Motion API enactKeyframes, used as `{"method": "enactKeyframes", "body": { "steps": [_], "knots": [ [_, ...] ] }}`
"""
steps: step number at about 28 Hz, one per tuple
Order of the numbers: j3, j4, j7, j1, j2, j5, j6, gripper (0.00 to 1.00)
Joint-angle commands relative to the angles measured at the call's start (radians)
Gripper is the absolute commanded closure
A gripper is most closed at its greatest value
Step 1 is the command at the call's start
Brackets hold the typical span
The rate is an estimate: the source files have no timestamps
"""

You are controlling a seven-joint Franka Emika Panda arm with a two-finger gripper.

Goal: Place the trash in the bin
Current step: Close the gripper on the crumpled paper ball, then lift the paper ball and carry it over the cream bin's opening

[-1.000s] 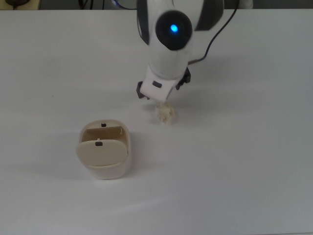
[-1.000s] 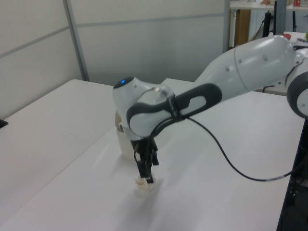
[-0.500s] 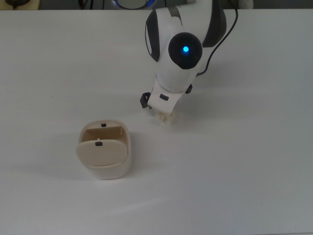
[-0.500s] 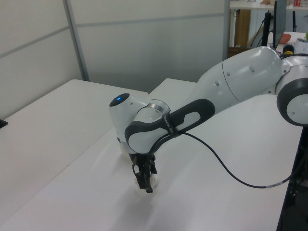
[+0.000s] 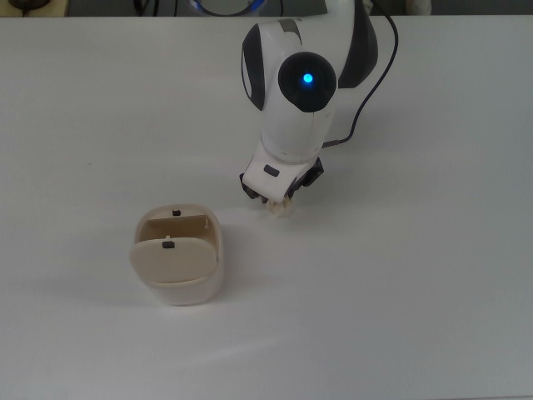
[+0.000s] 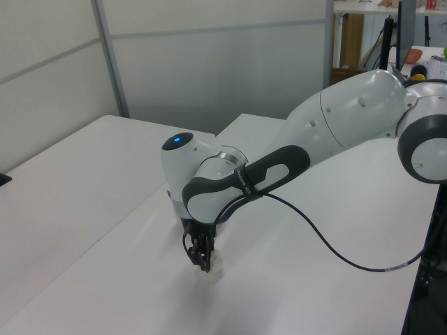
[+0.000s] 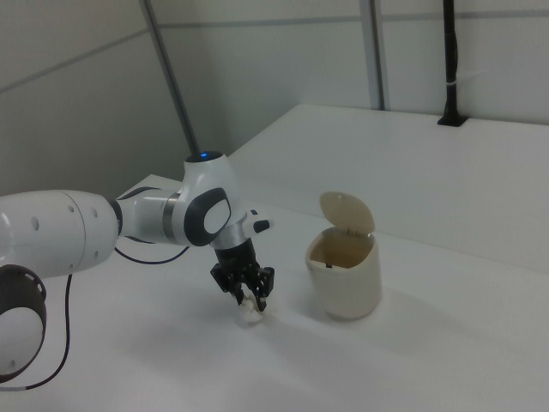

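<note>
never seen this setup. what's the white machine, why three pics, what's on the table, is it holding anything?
It is one robot arm ending in a two-finger gripper. The three pictures show the same moment: one from above, two from opposite sides of the white table. On the table sit a beige bin with its flap lid swung open, and a small crumpled wad of paper, the trash. The gripper is down over the trash, fingers either side; a firm grip cannot be confirmed. The trash rests on the table, apart from the bin.
</note>
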Motion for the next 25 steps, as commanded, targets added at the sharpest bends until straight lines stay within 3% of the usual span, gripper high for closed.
{"method": "enactKeyframes", "body": {
  "steps": [1, 8, 20, 25],
  "knots": [
    [-0.009, -0.003, 0.03, 0.003, -0.013, -0.005, 0.016, 0.74],
    [-0.01, -0.004, 0.036, -0.007, -0.071, -0.004, -0.026, 0.74],
    [-0.029, 0.01, 0.051, -0.056, -0.235, 0.001, -0.201, 0.74],
    [-0.033, 0.065, 0.126, -0.079, -0.219, 0.006, -0.162, 0.74]
  ]
}}
